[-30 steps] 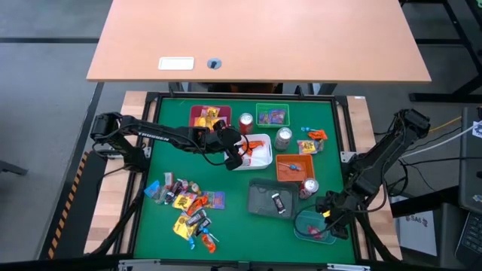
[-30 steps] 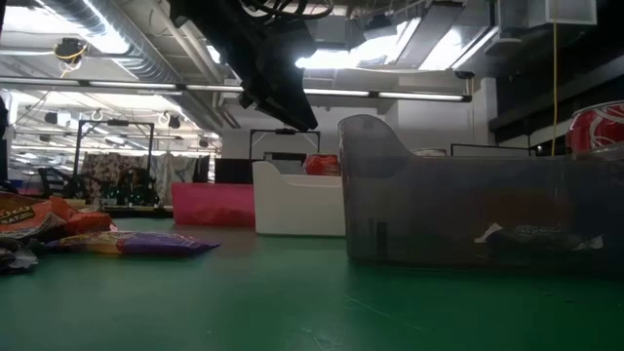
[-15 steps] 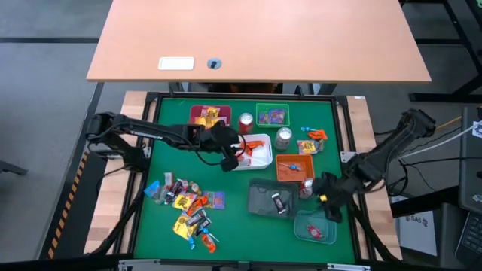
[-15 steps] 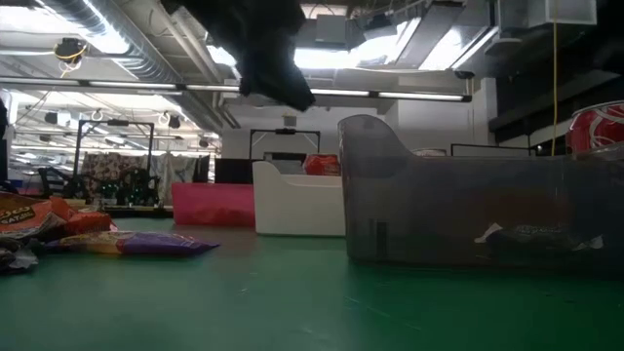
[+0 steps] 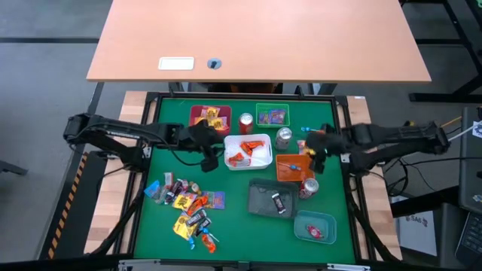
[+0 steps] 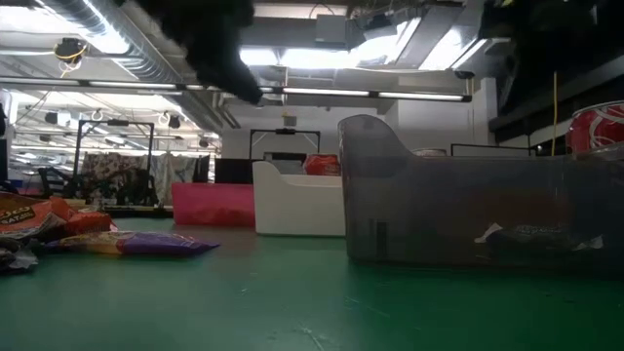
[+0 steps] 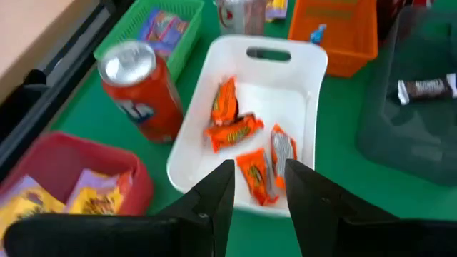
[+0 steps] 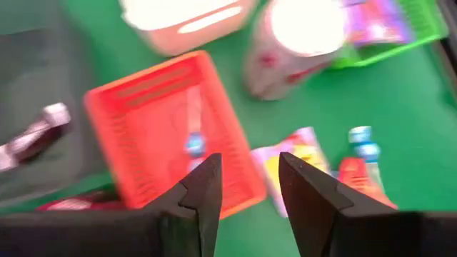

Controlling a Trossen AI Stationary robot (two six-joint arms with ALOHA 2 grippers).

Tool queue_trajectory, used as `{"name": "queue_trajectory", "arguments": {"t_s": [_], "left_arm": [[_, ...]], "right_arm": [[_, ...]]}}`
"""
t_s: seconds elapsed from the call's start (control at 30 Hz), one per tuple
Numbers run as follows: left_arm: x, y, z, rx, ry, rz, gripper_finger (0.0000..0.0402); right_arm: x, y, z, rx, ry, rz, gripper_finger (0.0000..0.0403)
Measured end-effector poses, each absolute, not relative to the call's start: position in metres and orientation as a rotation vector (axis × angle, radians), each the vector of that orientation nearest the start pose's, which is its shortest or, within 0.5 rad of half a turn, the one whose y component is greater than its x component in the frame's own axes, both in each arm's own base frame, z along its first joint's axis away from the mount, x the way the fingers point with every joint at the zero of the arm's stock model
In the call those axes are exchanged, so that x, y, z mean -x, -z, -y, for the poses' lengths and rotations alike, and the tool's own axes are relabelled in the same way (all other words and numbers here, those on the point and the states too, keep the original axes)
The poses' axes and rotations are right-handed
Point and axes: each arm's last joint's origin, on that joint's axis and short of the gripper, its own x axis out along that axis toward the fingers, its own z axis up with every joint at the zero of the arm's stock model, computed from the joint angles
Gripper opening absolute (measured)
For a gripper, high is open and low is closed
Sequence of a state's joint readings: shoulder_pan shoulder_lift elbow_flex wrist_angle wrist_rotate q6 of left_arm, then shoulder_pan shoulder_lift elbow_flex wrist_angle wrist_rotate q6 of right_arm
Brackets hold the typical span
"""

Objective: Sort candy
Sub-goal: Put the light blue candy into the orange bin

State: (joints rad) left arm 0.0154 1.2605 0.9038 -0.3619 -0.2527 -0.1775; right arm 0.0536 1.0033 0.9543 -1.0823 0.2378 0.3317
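Above orange tray, right gripper moved from teal tray, empty

From above, the left gripper hangs beside the white tray of orange candy; the right gripper sits over the orange tray. A candy pile lies lower left.
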Motion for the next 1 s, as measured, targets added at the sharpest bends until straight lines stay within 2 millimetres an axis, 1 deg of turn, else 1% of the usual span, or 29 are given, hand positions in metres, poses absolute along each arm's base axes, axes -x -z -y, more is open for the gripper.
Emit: {"name": "queue_trajectory", "arguments": {"t_s": [0.2, 0.3, 0.47, 0.6, 0.8, 1.0], "left_arm": [[-0.245, -0.237, -0.012, 0.142, -0.332, -0.596, 0.0114], [-0.241, -0.230, -0.011, 0.151, -0.327, -0.550, 0.0114], [-0.238, -0.223, -0.012, 0.157, -0.328, -0.492, 0.0114], [-0.238, -0.222, -0.012, 0.153, -0.344, -0.486, 0.0114], [-0.238, -0.222, -0.013, 0.152, -0.347, -0.486, 0.0114], [-0.238, -0.221, -0.012, 0.152, -0.347, -0.489, 0.0114]], "right_arm": [[-0.174, -0.287, 0.048, -0.071, 0.456, -1.055, 0.0138], [-0.175, -0.287, 0.073, -0.047, 0.521, -1.039, 0.0138], [-0.175, -0.281, 0.107, -0.045, 0.601, -1.057, 0.0138], [-0.173, -0.268, 0.129, -0.082, 0.654, -1.132, 0.0138], [-0.178, -0.249, 0.153, -0.134, 0.703, -1.194, 0.0138], [-0.188, -0.231, 0.162, -0.133, 0.661, -1.270, 0.0138]]}}
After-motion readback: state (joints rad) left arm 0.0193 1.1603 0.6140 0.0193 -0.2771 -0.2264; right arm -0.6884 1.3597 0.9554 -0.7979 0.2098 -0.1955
